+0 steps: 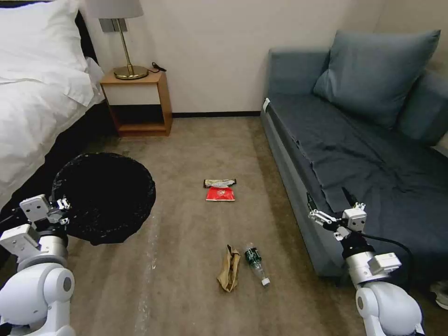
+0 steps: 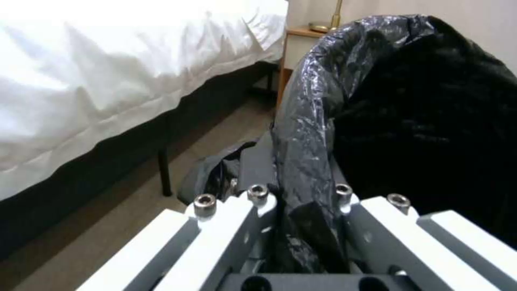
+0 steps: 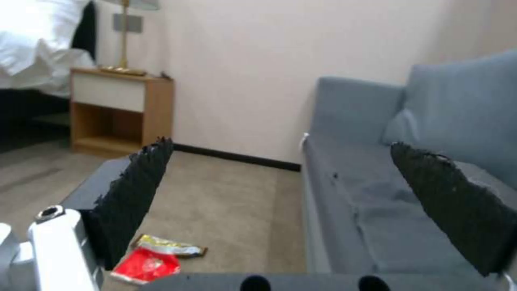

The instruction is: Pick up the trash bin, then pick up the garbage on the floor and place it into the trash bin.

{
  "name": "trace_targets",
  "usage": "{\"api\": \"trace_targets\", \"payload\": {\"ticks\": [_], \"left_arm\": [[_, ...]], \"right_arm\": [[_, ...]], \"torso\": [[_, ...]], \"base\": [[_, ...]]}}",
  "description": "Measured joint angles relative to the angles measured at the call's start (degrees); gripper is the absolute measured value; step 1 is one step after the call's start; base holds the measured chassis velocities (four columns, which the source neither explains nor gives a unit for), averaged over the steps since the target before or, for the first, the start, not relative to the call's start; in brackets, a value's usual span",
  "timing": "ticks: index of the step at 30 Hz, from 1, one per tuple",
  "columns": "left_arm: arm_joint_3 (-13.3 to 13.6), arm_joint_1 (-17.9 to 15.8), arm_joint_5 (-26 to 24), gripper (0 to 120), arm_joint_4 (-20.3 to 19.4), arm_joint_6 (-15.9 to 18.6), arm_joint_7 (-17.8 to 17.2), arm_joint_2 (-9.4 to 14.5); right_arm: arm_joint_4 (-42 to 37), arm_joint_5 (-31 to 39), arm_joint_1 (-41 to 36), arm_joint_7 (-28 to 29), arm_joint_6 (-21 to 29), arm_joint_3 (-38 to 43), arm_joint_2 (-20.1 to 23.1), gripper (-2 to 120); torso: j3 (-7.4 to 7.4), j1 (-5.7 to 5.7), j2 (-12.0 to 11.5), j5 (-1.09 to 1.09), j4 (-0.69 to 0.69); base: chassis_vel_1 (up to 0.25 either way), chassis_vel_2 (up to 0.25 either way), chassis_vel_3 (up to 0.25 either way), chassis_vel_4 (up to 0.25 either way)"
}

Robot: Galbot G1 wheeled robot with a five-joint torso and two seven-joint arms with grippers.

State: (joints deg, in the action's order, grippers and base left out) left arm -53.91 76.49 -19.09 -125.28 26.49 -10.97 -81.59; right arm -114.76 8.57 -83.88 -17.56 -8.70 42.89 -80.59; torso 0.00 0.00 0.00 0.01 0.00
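The small round trash bin (image 1: 103, 198), lined with a crinkly black plastic bag folded over its rim, hung in the air just ahead of the left end effector (image 1: 63, 210), its mouth tipped toward the camera; the inside read only as black and nothing could be made out in it. In the left wrist view the left end effector (image 2: 299, 210) was clamped tight on the bag-covered rim of the bin (image 2: 377, 101), with one finger either side of the wall.

The garbage lay on the beige carpet floor (image 1: 186, 154), between the two end effectors. A crumpled brown paper bag (image 1: 229, 274) and a clear plastic bottle with a green label and white cap (image 1: 256, 262) lay side by side, nearer the robot. Farther out, a flat red snack packet (image 1: 220, 194) touched a long yellow-black wrapper (image 1: 220, 183).

A white-sheeted bed (image 1: 37, 88) stood beyond the left end effector, with a wooden nightstand (image 1: 136, 103) carrying a brass lamp (image 1: 126, 46). A grey-blue fabric sofa (image 1: 364, 140) ran alongside the right end effector (image 1: 329, 207).

The right end effector (image 3: 280, 190) hovered with its fingers spread wide, holding nothing, with the red packet (image 3: 145, 264) and wrapper (image 3: 169, 245) on the floor ahead and to the left of it.
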Motion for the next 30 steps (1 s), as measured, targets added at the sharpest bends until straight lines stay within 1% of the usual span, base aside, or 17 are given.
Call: {"api": "trace_targets", "payload": {"ticks": [4, 7, 8, 9, 10, 11, 12, 13, 14, 16, 18, 19, 20, 23, 24, 26, 30], "left_arm": [[0.4, -0.4, 0.4, 4, 0.3, 0.2, -0.1, 0.0], [0.9, -0.6, 1.0, 4, 0.7, 0.3, -0.2, 0.1], [1.1, -0.8, 1.2, 4, 1.0, 0.3, -0.1, 0.2], [1.6, -1.1, 1.7, 4, 1.4, 0.3, 0.0, 0.3], [1.8, -1.1, 1.8, 4, 1.6, 0.3, 0.0, 0.4], [1.8, -1.1, 1.8, 4, 1.6, 0.3, 0.0, 0.4], [1.9, -1.1, 2.0, 4, 1.7, 0.3, 0.2, 0.4], [2.1, -0.9, 2.5, 4, 1.9, 0.2, 0.5, 0.2], [2.1, -0.9, 2.5, 4, 1.9, 0.2, 0.5, 0.2], [2.5, -0.4, 3.4, 4, 2.4, -0.4, 0.7, -0.5], [2.6, -0.3, 3.6, 4, 2.5, -0.5, 0.7, -0.6], [2.7, -0.1, 3.9, 4, 2.8, -0.9, 0.7, -0.8], [2.7, -0.1, 3.9, 4, 2.8, -0.9, 0.7, -0.8], [3.0, 0.3, 4.9, 4, 3.8, -1.8, 0.5, -1.2], [3.0, 0.3, 4.9, 4, 3.8, -1.8, 0.5, -1.2], [3.4, 0.2, 5.5, 4, 4.3, -1.8, 0.1, -1.3], [3.6, 0.1, 5.8, 4, 4.6, -1.8, 0.1, -1.3]], "right_arm": [[2.0, -0.9, 0.6, -0.1, -0.4, -2.2, 1.6, 100], [4.3, 0.5, 1.3, -0.5, 0.9, -4.6, 3.3, 100], [4.8, 1.6, 1.3, -1.1, 2.9, -5.2, 3.8, 100], [5.3, 4.1, 1.0, -1.3, 6.9, -6.5, 4.9, 100], [5.5, 6.1, 0.9, -0.8, 9.4, -7.6, 5.8, 100], [5.5, 6.1, 0.9, -0.8, 9.4, -7.6, 5.8, 100], [5.9, 7.9, 0.9, -0.1, 11.4, -8.8, 6.9, 100], [6.6, 13.2, 1.5, 2.7, 17.8, -12.6, 10.5, 100], [6.6, 13.2, 1.5, 2.7, 17.8, -12.6, 10.5, 100], [7.6, 19.3, 3.6, 8.4, 24.1, -18.4, 17.2, 100], [7.8, 19.9, 4.0, 8.9, 24.8, -19.2, 18.0, 100], [8.6, 21.6, 5.3, 10.0, 26.3, -21.4, 19.8, 100], [8.6, 21.6, 5.3, 10.0, 26.3, -21.4, 19.8, 100], [12.7, 25.4, 10.0, 10.7, 30.8, -27.5, 22.0, 100], [12.7, 25.4, 10.0, 10.7, 30.8, -27.5, 22.0, 100], [16.4, 26.4, 12.7, 10.9, 32.8, -30.4, 22.2, 100], [20.6, 26.1, 15.3, 10.9, 34.1, -33.0, 21.8, 100]], "torso": [[0.00, 0.00, 0.0, -0.01, 0.00], [0.00, 0.00, 0.0, -0.01, 0.02], [0.00, 0.00, 0.0, 0.00, 0.02], [0.00, 0.00, 0.0, 0.00, 0.00], [0.00, 0.00, 0.0, -0.01, -0.01], [0.00, 0.00, 0.0, -0.01, -0.01], [0.00, 0.00, 0.0, -0.01, -0.01], [0.00, 0.00, 0.0, 0.01, -0.01], [0.00, 0.00, 0.0, 0.01, -0.01], [0.00, 0.00, 0.0, -0.02, 0.01], [0.00, 0.00, 0.0, -0.02, 0.01], [0.00, 0.00, 0.0, -0.02, 0.01], [0.00, 0.00, 0.0, -0.02, 0.01], [0.00, 0.00, 0.0, 0.00, 0.01], [0.00, 0.00, 0.0, 0.00, 0.01], [0.00, 0.00, 0.0, 0.00, 0.01], [0.00, 0.00, 0.0, 0.00, -0.01]], "base": [[-0.015, 0.017, 0.017, -0.010], [0.000, 0.000, 0.000, 0.000], [0.000, 0.000, 0.000, 0.000], [0.000, 0.000, 0.000, 0.000], [0.000, 0.000, 0.000, 0.000], [0.000, 0.000, 0.000, 0.000], [0.000, 0.000, 0.000, 0.000], [0.000, 0.000, 0.000, 0.000], [0.000, 0.000, 0.000, 0.000], [0.000, 0.000, 0.000, 0.000], [0.000, 0.000, 0.000, 0.000], [0.000, 0.000, 0.000, 0.000], [0.000, 0.000, 0.000, 0.000], [0.000, 0.000, 0.000, 0.000], [0.000, 0.000, 0.000, 0.000], [0.000, 0.000, 0.000, 0.000], [0.000, 0.000, 0.000, 0.000]]}}
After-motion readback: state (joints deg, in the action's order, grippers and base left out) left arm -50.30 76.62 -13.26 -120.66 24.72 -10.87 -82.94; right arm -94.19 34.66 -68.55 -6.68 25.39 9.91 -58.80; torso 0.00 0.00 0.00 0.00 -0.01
